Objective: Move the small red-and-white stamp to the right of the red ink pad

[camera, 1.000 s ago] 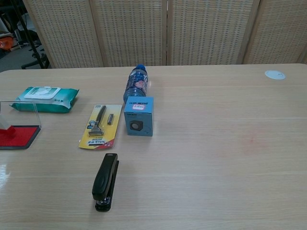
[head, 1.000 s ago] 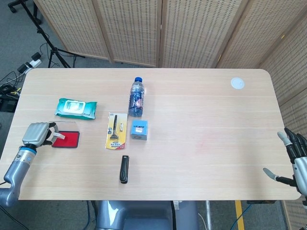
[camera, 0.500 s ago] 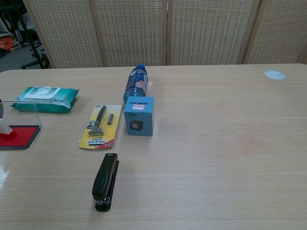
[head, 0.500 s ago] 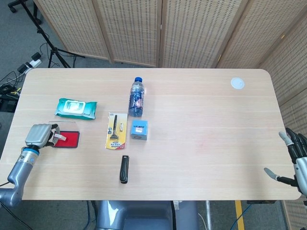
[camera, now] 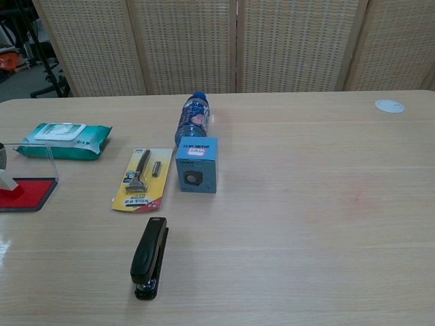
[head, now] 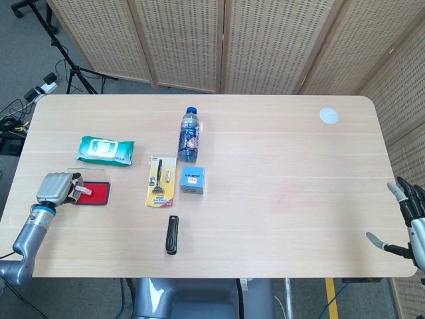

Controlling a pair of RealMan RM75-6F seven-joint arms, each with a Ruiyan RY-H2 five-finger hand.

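Fingers of the left hand curl around the small red-and-white stamp above the flat red ink pad, near the tabletop's left edge. Right hand hangs spread, empty. A loose pinch could drop the stamp onto the ink.

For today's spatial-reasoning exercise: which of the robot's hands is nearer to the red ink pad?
Left. The left hand is at the red ink pad's left end, fingers over it. The right hand hangs at the table's far right edge, well away.
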